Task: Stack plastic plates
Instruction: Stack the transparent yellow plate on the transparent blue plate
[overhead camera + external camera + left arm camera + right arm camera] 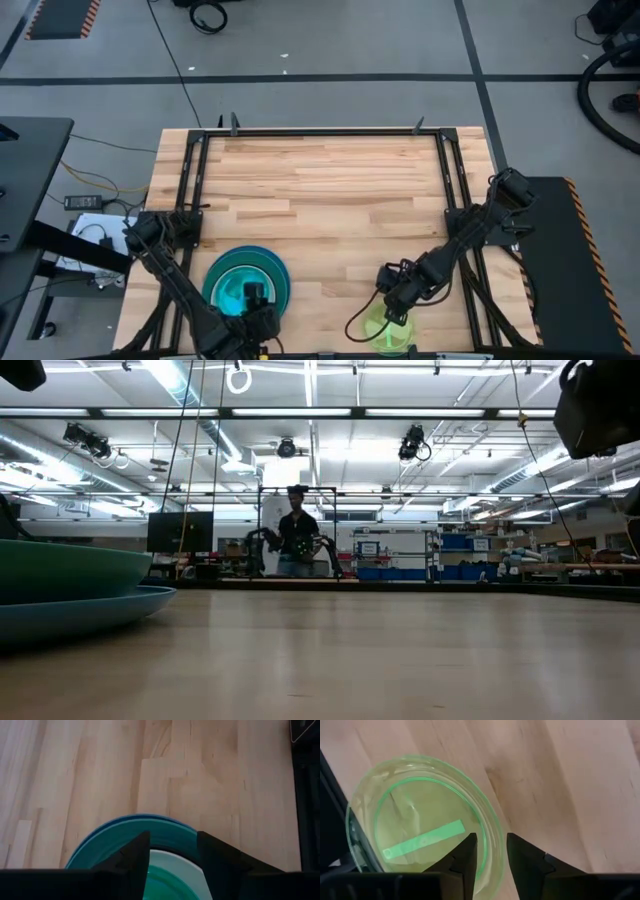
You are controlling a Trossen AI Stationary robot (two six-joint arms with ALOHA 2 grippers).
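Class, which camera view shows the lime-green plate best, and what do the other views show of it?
The right wrist view: the lime-green plate fills about the left half of the picture, its rim between the open fingers of the right pincer. The high view shows it small, partly under that pincer. The low and left wrist views do not show it.

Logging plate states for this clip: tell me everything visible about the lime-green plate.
The lime-green plate is small, round, translucent plastic with a raised rim; a brighter green strip shows in its well. It lies flat on the wooden table at the near edge, right of the teal and blue plates. The right gripper stands open astride its rim; contact is unclear.
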